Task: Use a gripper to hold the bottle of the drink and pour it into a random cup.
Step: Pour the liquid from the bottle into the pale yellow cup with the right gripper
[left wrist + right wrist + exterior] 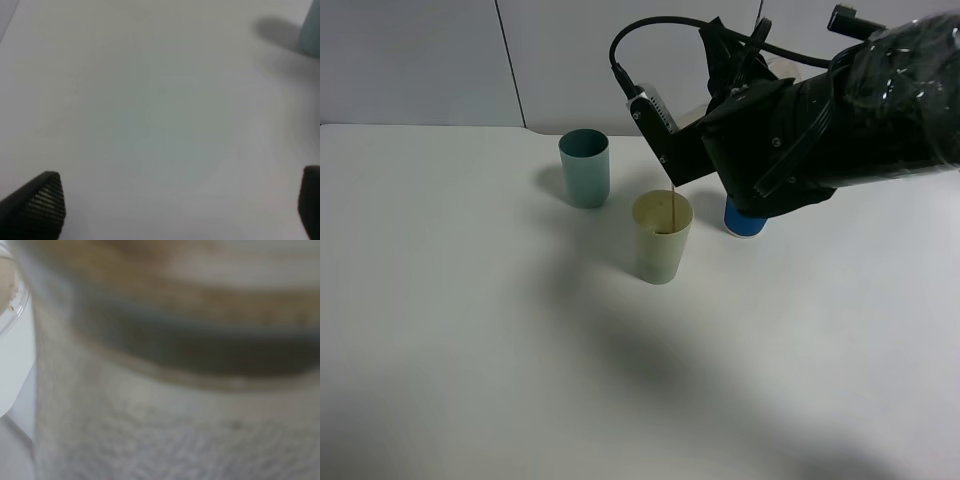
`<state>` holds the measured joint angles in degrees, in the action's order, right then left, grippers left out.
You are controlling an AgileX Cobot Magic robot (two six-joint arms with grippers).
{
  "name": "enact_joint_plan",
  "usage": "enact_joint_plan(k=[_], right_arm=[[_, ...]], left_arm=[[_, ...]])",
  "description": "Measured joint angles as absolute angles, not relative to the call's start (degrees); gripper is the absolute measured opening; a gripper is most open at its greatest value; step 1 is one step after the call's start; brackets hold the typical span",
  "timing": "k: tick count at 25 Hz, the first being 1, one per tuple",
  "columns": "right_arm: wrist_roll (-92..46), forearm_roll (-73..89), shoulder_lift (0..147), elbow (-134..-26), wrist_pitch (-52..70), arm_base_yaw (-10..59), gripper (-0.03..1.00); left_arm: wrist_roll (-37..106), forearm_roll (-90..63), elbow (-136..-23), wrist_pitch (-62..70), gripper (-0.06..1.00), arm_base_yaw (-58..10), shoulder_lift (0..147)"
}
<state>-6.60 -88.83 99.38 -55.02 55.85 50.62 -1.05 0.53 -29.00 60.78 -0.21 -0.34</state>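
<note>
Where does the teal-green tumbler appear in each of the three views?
Exterior high: teal-green tumbler, left of centre, beyond the yellow-green cup.
Left wrist: teal-green tumbler, blurred, cut off at the frame's edge.
Right wrist: not in it; bottle fills the frame.
Shared landmark: white table, exterior and left wrist.

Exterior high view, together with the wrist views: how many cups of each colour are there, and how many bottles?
teal-green cup: 1
yellow-green cup: 1
blue cup, partly hidden: 1
bottle: 1
Total: 4
</note>
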Motion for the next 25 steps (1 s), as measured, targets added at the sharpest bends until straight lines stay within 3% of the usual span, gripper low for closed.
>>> enact_joint_plan(k=[25], right_arm=[[-9.2,-94.2,99.4,-55.1,52.3,51.3,0.38]], left_arm=[[-1.0,0.5,-29.0,60.8,0.93,-0.2,-0.3]])
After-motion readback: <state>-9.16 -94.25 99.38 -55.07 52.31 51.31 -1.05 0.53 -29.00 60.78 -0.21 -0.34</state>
